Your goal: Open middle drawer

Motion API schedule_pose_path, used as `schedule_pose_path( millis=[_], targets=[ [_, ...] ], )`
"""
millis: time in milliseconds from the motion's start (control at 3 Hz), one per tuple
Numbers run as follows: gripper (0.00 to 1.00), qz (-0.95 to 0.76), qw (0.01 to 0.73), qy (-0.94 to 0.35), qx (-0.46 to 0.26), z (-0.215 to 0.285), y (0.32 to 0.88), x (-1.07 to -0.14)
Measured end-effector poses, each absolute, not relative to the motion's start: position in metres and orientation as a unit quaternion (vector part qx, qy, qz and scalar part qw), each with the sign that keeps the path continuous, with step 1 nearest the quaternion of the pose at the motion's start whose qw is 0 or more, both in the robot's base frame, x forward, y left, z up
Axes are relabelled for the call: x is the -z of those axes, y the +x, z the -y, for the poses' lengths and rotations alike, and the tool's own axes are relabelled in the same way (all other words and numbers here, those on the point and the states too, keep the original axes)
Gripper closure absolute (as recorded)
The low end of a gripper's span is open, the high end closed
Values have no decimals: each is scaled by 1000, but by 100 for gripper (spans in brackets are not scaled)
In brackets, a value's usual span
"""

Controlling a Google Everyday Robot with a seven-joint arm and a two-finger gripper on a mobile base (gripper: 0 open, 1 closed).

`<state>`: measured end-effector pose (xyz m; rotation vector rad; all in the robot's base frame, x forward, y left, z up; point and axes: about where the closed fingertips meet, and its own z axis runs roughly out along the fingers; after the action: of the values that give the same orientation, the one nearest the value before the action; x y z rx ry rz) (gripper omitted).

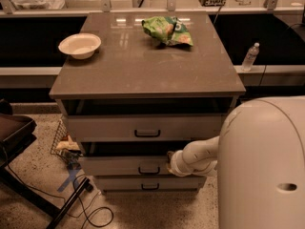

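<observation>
The cabinet has three pale grey drawers stacked in its front. The middle drawer has a small black bar handle at its centre, and a dark gap shows above its front panel. My gripper is at the end of the white arm, which reaches in from the right. It sits at the top edge of the middle drawer's front, just right of the handle. The drawer's floor is hidden.
The top drawer stands a little way out, and the bottom drawer is below. A white bowl and a green bag lie on the cabinet top. A dark chair, cables and a bottle are nearby. My white body fills the right.
</observation>
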<state>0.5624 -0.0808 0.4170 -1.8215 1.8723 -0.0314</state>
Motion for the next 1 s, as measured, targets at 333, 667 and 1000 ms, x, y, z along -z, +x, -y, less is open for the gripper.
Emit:
schedule_pose_path(
  millis=[333, 667, 1000],
  targets=[
    [51, -692, 262, -673, 12, 81, 562, -417],
    [27, -692, 262, -673, 12, 81, 562, -417],
    [4, -692, 262, -673, 12, 81, 562, -417]
  ],
)
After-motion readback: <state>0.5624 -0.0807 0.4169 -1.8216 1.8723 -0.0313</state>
